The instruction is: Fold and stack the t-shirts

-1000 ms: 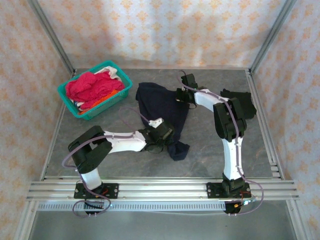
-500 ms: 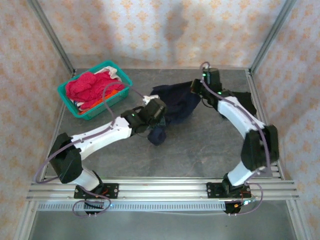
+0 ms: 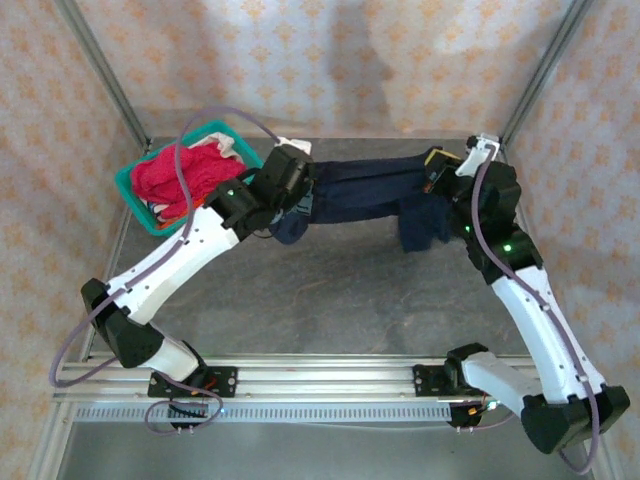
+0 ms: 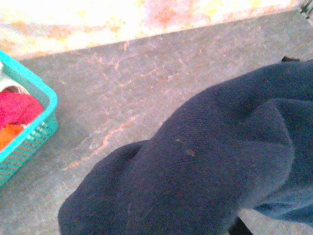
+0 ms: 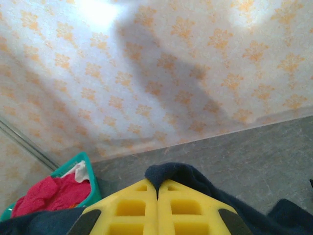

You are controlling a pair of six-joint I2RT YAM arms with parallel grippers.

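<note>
A large navy t-shirt (image 3: 365, 188) hangs stretched in a wrinkled band between both grippers, above the grey table (image 3: 330, 290), a loose end drooping below each. The right gripper (image 5: 157, 185) presses its yellow fingers together on a navy fold. The left gripper (image 3: 300, 192) pinches the shirt too

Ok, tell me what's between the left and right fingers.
The navy t-shirt spans that stretch, pulled wide from the left fingers to the right fingers; the top view shows it.
</note>
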